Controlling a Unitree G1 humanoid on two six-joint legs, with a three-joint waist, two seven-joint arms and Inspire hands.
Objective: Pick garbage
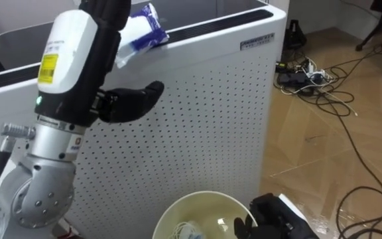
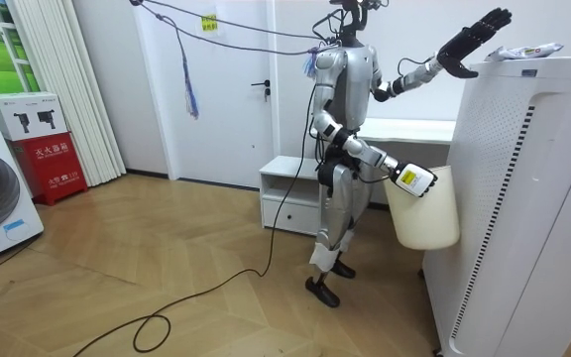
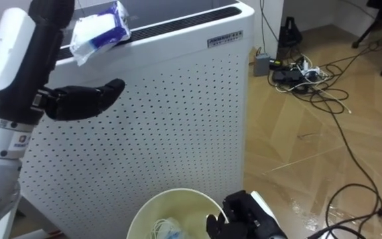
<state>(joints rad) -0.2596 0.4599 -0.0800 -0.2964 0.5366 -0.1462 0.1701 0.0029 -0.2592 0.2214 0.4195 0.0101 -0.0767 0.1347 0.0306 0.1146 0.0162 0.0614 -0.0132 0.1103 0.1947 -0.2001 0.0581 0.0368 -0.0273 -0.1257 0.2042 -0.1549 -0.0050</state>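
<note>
Farthest left, we saw the left robot hand point(image 2: 476, 40) raised with its fingers straight and spread, holding nothing, level with the top of the tall white perforated unit point(image 1: 204, 106). Just right of it lay the garbage, a crumpled white-and-blue wrapper point(image 1: 143, 30), resting on the unit's top at its near left edge. Whether the fingers touched it we could not tell. Lower down, near us, hung a cream bin point(image 1: 201, 199) with pale scraps point(image 1: 188, 231) inside. The right robot hand point(image 1: 270, 218) was curled over its right rim, gripping it. Farther right, a tangle of cables point(image 1: 310, 74) lay on the wooden floor point(image 1: 290, 159). The robot stood upright facing the unit.
</note>
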